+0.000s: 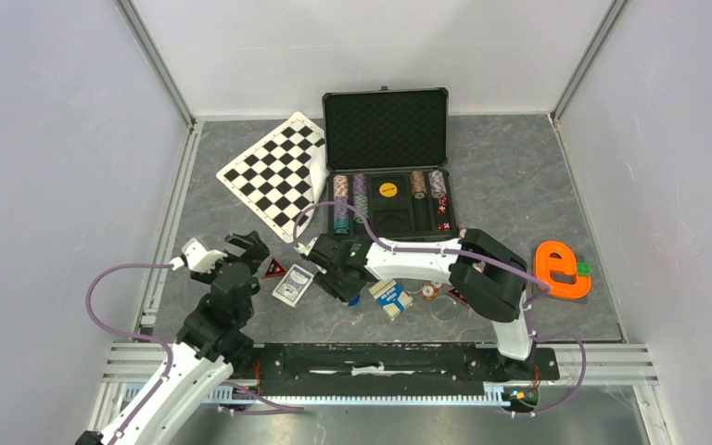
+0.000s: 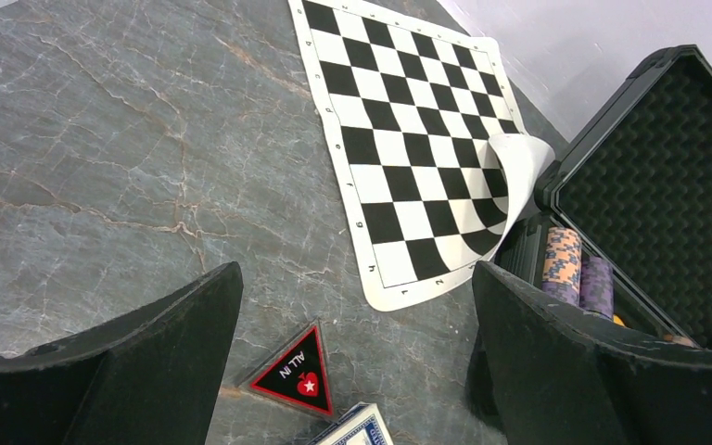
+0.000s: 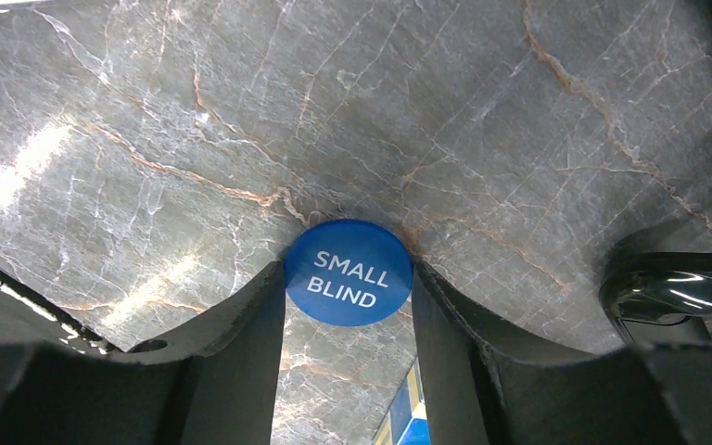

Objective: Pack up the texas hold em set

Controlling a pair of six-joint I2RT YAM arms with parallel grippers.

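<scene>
The black case (image 1: pixel 386 125) stands open at the back, with chip rows (image 1: pixel 341 204), a yellow button (image 1: pixel 387 188) and red dice (image 1: pixel 442 219) in its tray. My right gripper (image 3: pixel 348 278) is low over the table, its fingers pressed against both sides of a blue "SMALL BLIND" button (image 3: pixel 349 272); in the top view it (image 1: pixel 350 292) is in front of the case. My left gripper (image 2: pixel 357 273) is open and empty to the left of a black-and-red "ALL IN" triangle (image 2: pixel 295 371) and a blue card deck (image 2: pixel 357 428), also seen from above (image 1: pixel 293 286).
A checkered board (image 1: pixel 278 171) lies left of the case, one corner curled against it (image 2: pixel 519 158). A second card pack (image 1: pixel 391 297) and a loose chip (image 1: pixel 428 291) lie near the right arm. An orange object (image 1: pixel 561 269) sits at the right.
</scene>
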